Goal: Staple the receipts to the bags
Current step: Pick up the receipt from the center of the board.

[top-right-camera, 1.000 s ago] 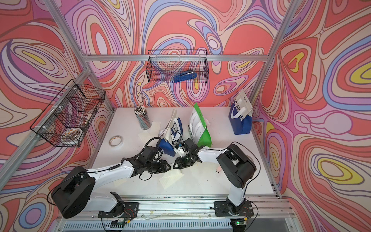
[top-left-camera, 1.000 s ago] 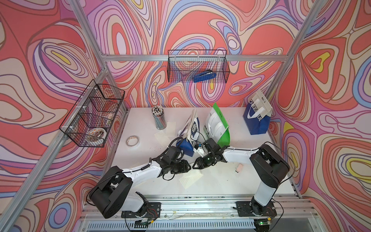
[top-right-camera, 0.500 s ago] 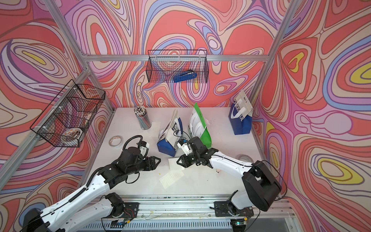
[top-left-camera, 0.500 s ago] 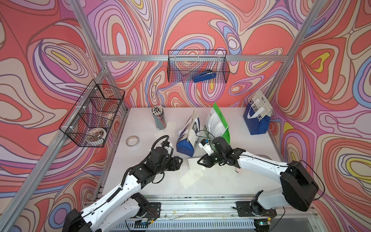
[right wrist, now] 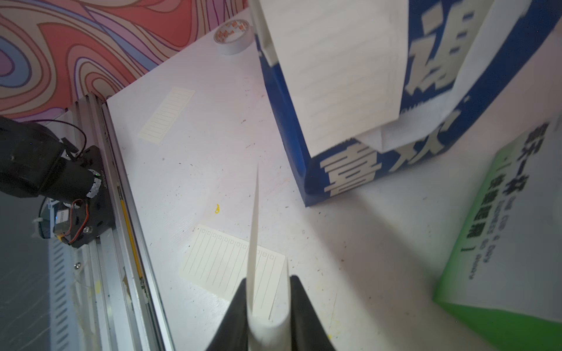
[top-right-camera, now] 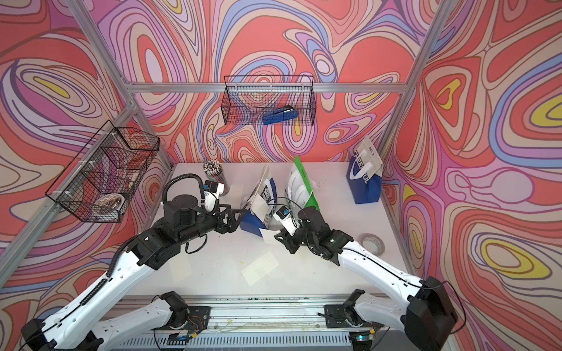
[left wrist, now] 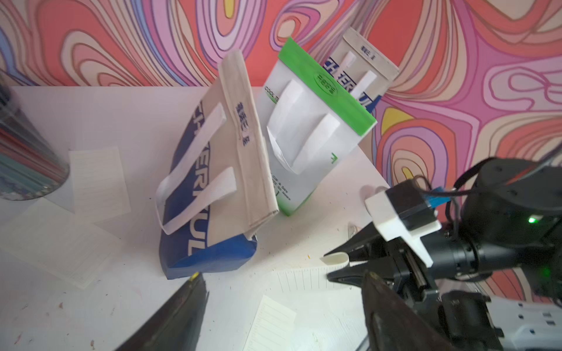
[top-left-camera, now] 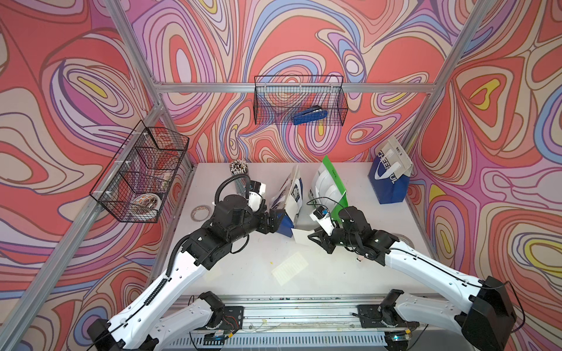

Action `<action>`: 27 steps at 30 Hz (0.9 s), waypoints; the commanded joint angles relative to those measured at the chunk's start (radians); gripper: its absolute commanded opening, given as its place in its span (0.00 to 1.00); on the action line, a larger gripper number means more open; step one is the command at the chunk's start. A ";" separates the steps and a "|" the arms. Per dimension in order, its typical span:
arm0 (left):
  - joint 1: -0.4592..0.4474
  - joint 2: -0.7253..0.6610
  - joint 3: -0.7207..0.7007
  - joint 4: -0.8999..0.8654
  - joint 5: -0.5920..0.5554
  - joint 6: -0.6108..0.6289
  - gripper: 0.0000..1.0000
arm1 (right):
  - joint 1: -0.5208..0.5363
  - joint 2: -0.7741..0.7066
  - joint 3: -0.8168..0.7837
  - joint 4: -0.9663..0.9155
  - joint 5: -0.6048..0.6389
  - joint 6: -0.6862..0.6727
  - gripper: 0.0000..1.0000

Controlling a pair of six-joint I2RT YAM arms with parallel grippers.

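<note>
R gripper point(top-left-camera: 314, 239) clamping receipt point(top-left-camera: 300, 237) in front of blue bag point(top-left-camera: 296, 196); L gripper point(top-left-camera: 273, 223) gaping wide, holding nothing, well above bag base. Step prob: positioning receipt; next needing stapler point(top-left-camera: 310, 117), well behind bag.

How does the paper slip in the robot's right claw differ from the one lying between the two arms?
The held receipt is pinched by the right gripper; the loose receipt is untouched. The held receipt is raised off the table and curled at the gripped end; the loose receipt lies flat. Both are pale lined slips.
</note>
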 commanded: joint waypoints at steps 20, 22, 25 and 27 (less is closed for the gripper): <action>-0.022 -0.022 -0.180 0.030 0.383 0.629 0.69 | 0.031 0.002 0.094 -0.048 -0.173 -0.616 0.22; -0.029 -0.006 -0.182 0.042 0.354 0.644 0.68 | 0.033 0.000 0.097 -0.050 -0.185 -0.618 0.23; -0.037 0.001 -0.205 0.091 0.339 0.652 0.66 | 0.034 0.005 0.102 -0.054 -0.184 -0.617 0.23; -0.046 0.009 -0.220 0.114 0.340 0.657 0.62 | 0.036 0.008 0.106 -0.055 -0.191 -0.614 0.23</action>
